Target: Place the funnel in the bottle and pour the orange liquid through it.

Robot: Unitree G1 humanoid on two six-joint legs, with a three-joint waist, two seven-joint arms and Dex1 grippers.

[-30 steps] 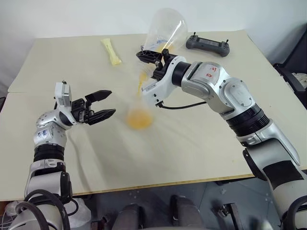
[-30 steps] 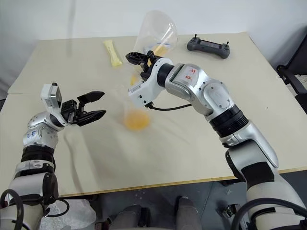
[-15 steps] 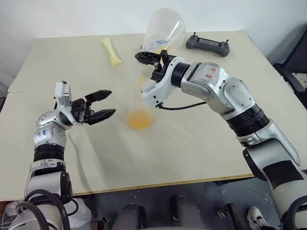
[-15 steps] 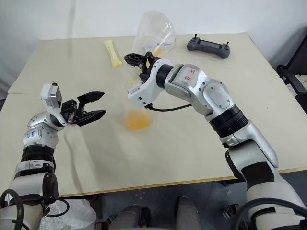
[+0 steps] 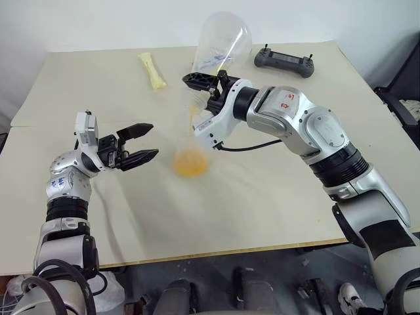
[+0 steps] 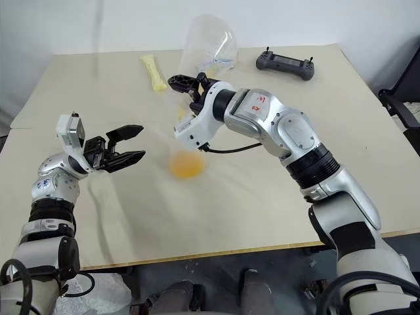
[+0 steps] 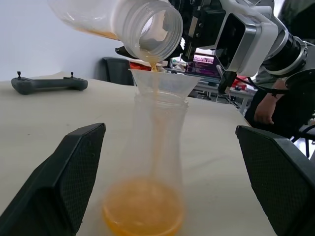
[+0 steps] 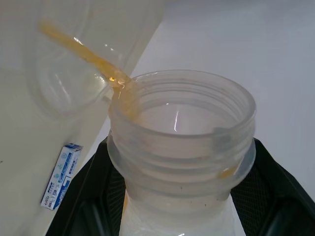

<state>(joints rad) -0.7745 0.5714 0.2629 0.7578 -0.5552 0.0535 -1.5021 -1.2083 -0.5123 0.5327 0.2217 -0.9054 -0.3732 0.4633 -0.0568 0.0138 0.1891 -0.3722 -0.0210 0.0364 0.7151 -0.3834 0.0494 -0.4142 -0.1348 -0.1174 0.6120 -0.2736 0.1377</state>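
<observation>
The bottle [image 5: 190,147] stands upright mid-table with the clear funnel [image 7: 165,81] seated in its neck. Orange liquid [image 7: 142,216] pools in the bottle's round base. My right gripper [image 5: 209,81] is shut on the neck of a broad-based clear flask [image 5: 223,39], which is tipped mouth-down over the funnel. A thin orange stream [image 8: 83,51] runs from the flask's mouth [image 7: 155,24] into the cone. My left gripper [image 5: 155,140] is open, level, to the left of the bottle and apart from it; the bottle shows between its fingers [image 7: 64,182] in the left wrist view.
A pale yellow packet [image 5: 151,71] lies at the back left and a dark controller [image 5: 283,60] at the back right. A small blue-and-white packet [image 8: 61,174] lies on the table [image 5: 262,210]. A person's hand [image 7: 266,105] shows beyond the table.
The flask's raised base has tipped slightly higher and less orange shows near its neck. Both hands stay in place.
</observation>
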